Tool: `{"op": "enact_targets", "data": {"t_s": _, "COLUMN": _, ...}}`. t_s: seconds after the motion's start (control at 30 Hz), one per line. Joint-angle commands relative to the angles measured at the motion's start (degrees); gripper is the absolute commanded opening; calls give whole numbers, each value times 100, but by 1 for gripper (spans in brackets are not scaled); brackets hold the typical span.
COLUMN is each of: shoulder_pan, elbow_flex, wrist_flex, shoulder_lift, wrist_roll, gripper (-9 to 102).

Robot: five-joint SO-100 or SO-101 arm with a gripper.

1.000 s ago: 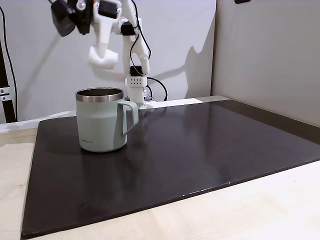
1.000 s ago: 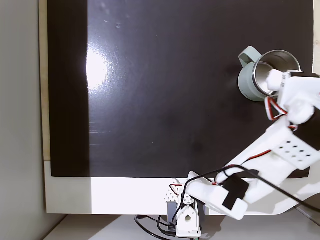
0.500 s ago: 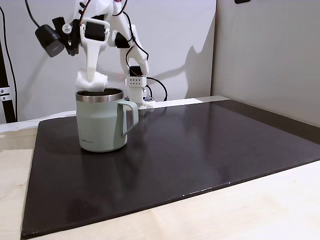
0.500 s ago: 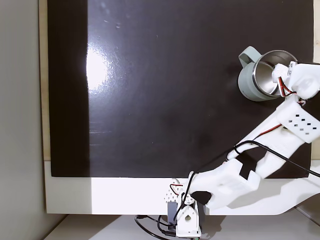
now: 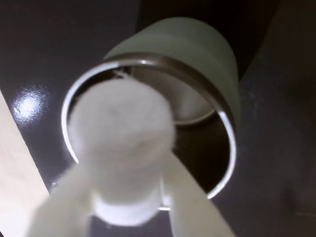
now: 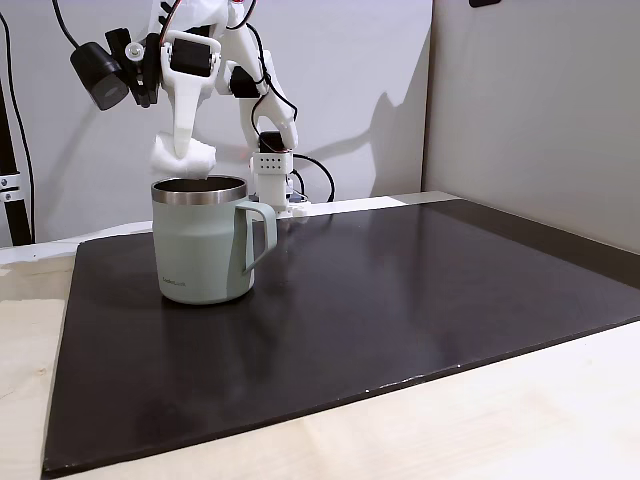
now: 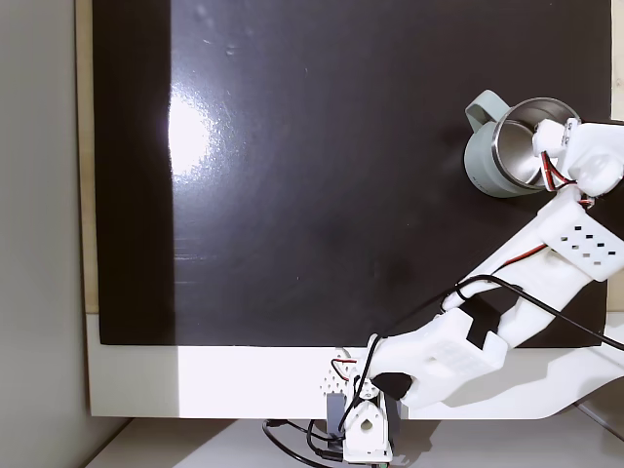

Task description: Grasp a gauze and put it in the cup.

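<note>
The pale green cup [image 6: 200, 242] stands upright on the left part of the black mat, handle to the right in a fixed view. Just above its steel rim hangs the white gauze [image 6: 172, 158], with my gripper [image 6: 183, 152] opening around it. In the wrist view the gauze [image 5: 121, 133] sits between my two white fingers [image 5: 190, 197], right over the cup's mouth [image 5: 224, 123]. From above, in a fixed view, my gripper [image 7: 556, 141] hovers over the right side of the cup [image 7: 485, 164], whose inside looks empty.
The black mat [image 6: 400, 300] covers most of the light wooden table [image 6: 500, 420]. The arm's base [image 6: 272, 185] with its cables stands at the mat's back edge. A wall [image 6: 540, 110] rises behind on the right.
Over the last second the arm swung left and down, bringing the gauze from higher above the cup to just above its rim. Since half a second ago it has hardly moved.
</note>
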State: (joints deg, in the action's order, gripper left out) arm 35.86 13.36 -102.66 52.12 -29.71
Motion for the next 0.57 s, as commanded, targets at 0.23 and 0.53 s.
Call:
{"op": "enact_targets", "data": {"t_s": 0.23, "shoulder_pan": -88, "elbow_flex": -325, "wrist_flex": -26, "shoulder_lift": 123, "wrist_roll": 35, "gripper": 35}}
{"op": "enact_targets", "data": {"t_s": 0.53, "shoulder_pan": -70, "elbow_flex": -325, "wrist_flex": -26, "shoulder_lift": 149, "wrist_roll": 26, "gripper": 34}}
